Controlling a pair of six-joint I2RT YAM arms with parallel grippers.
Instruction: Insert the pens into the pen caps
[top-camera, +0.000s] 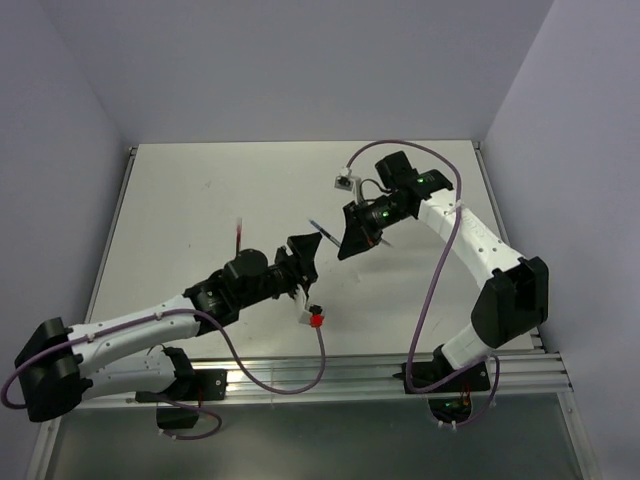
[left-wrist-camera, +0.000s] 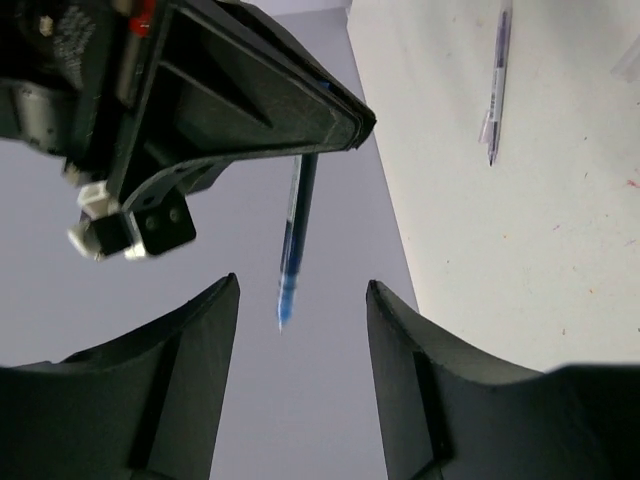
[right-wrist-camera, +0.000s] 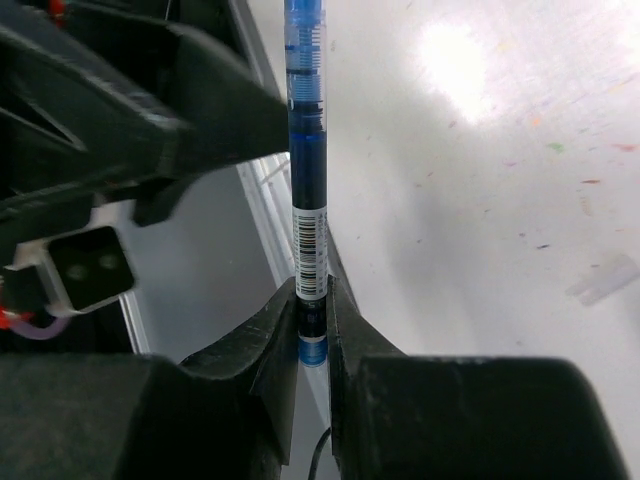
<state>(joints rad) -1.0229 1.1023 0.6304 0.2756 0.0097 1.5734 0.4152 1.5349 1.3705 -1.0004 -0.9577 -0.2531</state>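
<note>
The blue pen (right-wrist-camera: 306, 130) is held off the white table (top-camera: 200, 200), over its middle, between the two arms. It is clamped near one end by the right gripper (right-wrist-camera: 313, 292), whose fingers (right-wrist-camera: 275, 340) are pressed together on the barrel just below the barcode label. From there the pen is pointed towards the left gripper (left-wrist-camera: 302, 288).

In the left wrist view, the left gripper's fingers (left-wrist-camera: 215, 340) are seen spread well apart. The pen's pointed tip is seen in the gap between them, touching neither.

A red pen (top-camera: 239, 236) is seen lying on the table to the left of the two grippers, apart from both. A pale clear pen (left-wrist-camera: 497, 75) is seen flat on the table in the left wrist view; it is uncapped.

A faint translucent pen cap (right-wrist-camera: 604, 279) is seen lying on the table surface in the right wrist view, well apart from the clamped pen.
</note>
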